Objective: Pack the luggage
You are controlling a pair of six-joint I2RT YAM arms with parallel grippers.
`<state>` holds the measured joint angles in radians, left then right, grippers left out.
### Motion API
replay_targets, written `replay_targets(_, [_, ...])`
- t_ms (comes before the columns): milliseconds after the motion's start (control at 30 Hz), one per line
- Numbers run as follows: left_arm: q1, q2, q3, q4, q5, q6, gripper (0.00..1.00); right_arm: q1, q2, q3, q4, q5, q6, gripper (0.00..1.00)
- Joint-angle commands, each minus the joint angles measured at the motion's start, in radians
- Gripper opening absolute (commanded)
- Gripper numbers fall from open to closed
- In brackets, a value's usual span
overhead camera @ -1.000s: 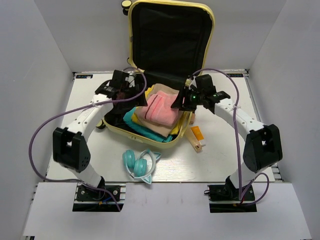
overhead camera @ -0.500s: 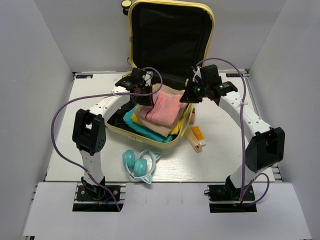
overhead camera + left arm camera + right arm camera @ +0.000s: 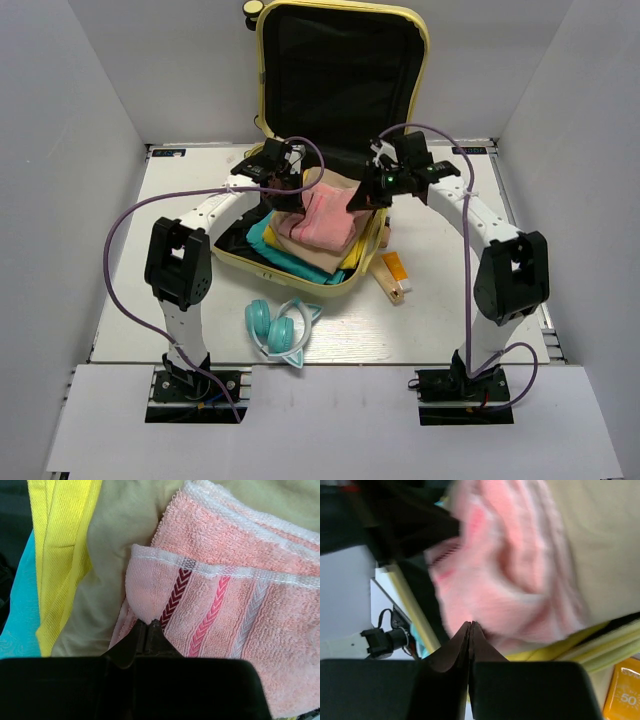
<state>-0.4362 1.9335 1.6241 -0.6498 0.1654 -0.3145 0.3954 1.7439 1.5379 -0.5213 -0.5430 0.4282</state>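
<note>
Luggage (image 3: 340,80) is open at the far middle of the worktop (image 3: 450,300), lid upright. Inside: pink towel (image 3: 325,220) on top of beige cloth (image 3: 120,555), yellow cloth (image 3: 65,540), teal cloth (image 3: 17,615). Left gripper (image 3: 147,626) pinches the towel's corner. Right gripper (image 3: 470,625) is pressed together at the towel's edge; grip unclear, blurred. A second ago both were open and the left one slightly further out to the side. Headphones (image 3: 280,328) unmoved.

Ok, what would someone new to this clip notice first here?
The open yellow suitcase at the far middle of the table, lid upright, is piled with folded cloths with a pink towel on top. The left gripper pinches the towel's corner and the right gripper is shut at its other edge. Teal headphones and an orange tube lie on the table outside it.
</note>
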Motion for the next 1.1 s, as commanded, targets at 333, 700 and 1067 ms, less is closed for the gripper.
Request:
replay_targets(333, [0.002,-0.033,-0.012,-0.024,0.023,0.031,0.02,-0.112,0.085,-0.173,0.106,0.051,-0.032,0.03])
replay_targets(700, [0.002,-0.266,0.042,-0.165,-0.094,0.054,1.00,-0.102,-0.104,0.041,-0.091,0.032,-0.209,0.72])
replay_targets(1067, [-0.018,-0.703,-0.390,-0.536,-0.382,-0.274,1.00,-0.112,-0.472,-0.364,-0.154,0.469,-0.085,0.90])
